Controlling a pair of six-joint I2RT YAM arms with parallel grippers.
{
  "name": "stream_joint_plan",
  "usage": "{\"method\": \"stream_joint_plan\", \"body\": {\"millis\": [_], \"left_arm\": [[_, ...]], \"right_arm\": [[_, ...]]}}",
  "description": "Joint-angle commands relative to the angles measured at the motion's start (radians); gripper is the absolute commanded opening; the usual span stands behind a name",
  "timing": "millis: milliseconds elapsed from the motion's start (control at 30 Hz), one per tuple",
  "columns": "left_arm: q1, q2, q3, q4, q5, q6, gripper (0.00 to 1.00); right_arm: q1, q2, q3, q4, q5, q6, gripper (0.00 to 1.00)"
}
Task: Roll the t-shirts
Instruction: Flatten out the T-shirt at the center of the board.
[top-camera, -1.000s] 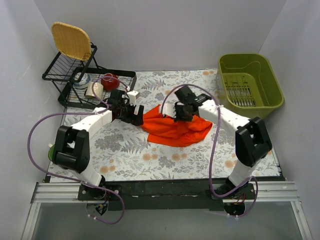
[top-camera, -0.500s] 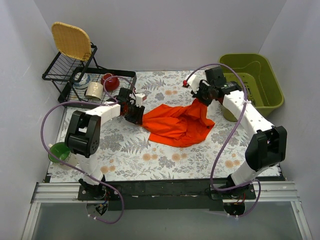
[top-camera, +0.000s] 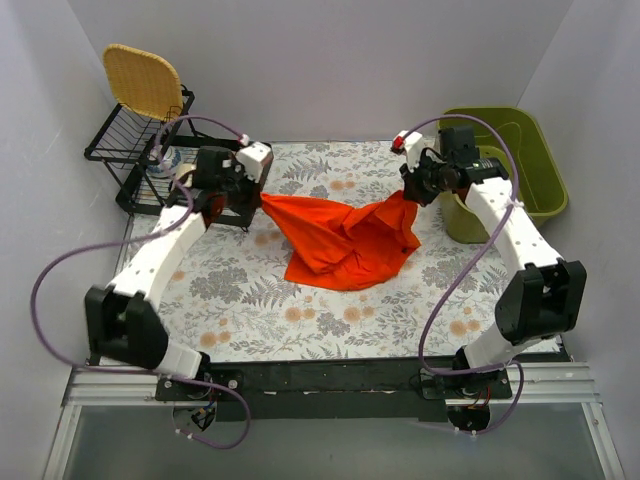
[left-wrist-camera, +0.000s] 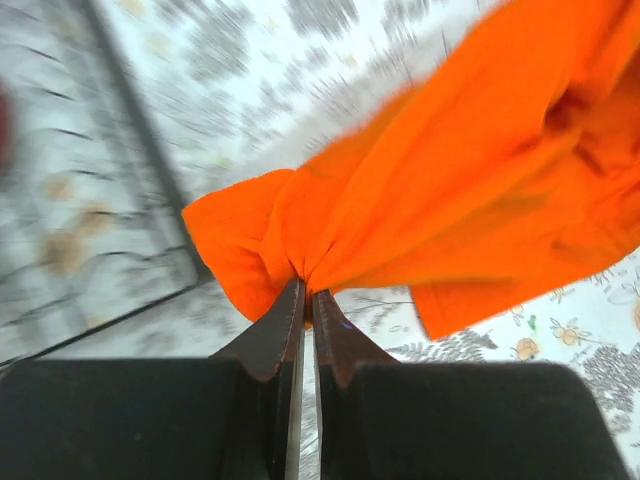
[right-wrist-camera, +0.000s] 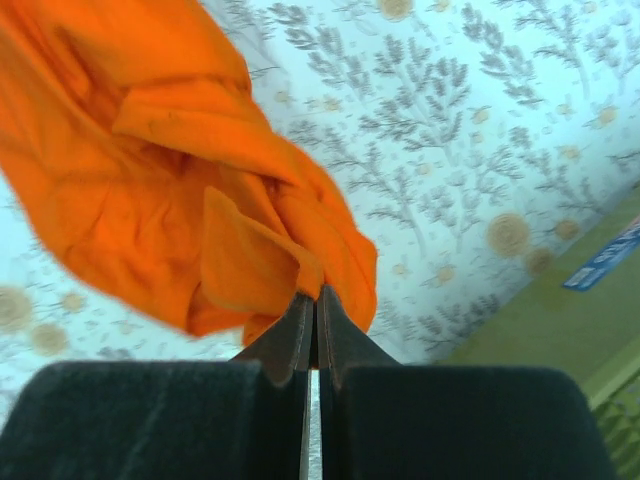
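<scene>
One bright orange-red t-shirt (top-camera: 340, 240) hangs stretched between both grippers above the floral cloth, its lower part sagging onto the table. My left gripper (top-camera: 256, 203) is shut on the shirt's left end, and in the left wrist view the t-shirt (left-wrist-camera: 470, 190) bunches right at the left gripper's (left-wrist-camera: 307, 297) closed tips. At the right end, my right gripper (top-camera: 410, 193) is shut on the cloth. The right wrist view shows the t-shirt (right-wrist-camera: 170, 190) folded and pinched in the right gripper (right-wrist-camera: 314, 297).
A black wire dish rack (top-camera: 140, 170) with a woven yellow basket (top-camera: 143, 80), a mug and a red-brown bowl stands at the back left. The green tub (top-camera: 520, 165) sits at the back right, close behind the right arm. The floral tablecloth (top-camera: 300, 310) covers the table.
The left gripper closed on the shirt's left end and pulled it up and left. The right gripper carried its end up and right, so the crumpled shirt now spans both.
</scene>
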Motion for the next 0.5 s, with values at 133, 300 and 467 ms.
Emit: {"method": "stream_joint_plan", "body": {"millis": [133, 300, 467], "left_arm": [[0.068, -0.258, -0.208, 0.057, -0.211, 0.062, 0.00], [0.068, -0.062, -0.121, 0.121, -0.110, -0.064, 0.55], [0.057, 0.150, 0.176, 0.094, -0.105, -0.094, 0.59]], "right_arm": [[-0.007, -0.234, -0.316, -0.028, -0.178, 0.061, 0.01], [-0.005, -0.158, -0.391, -0.043, -0.225, -0.161, 0.01], [-0.016, -0.055, -0.362, -0.197, -0.144, -0.431, 0.17]]}}
